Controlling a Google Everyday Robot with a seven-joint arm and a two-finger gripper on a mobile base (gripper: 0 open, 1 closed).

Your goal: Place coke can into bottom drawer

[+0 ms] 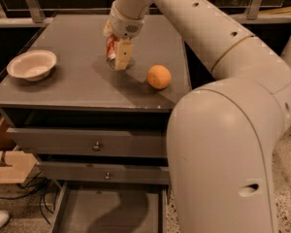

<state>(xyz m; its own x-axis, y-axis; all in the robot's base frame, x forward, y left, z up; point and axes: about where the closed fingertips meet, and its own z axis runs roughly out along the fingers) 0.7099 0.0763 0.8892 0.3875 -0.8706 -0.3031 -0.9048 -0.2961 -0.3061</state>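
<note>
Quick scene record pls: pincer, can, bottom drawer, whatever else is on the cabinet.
pincer: over the cabinet top, toward its back middle, shut on the coke can
coke can: held in the pincer, at or just above the surface; contact with it not clear
bottom drawer: pulled out, below the two shut drawers
orange: on the surface, right of the can, apart from it
bowl: white, near the left edge
status: can not yet in the drawer
</note>
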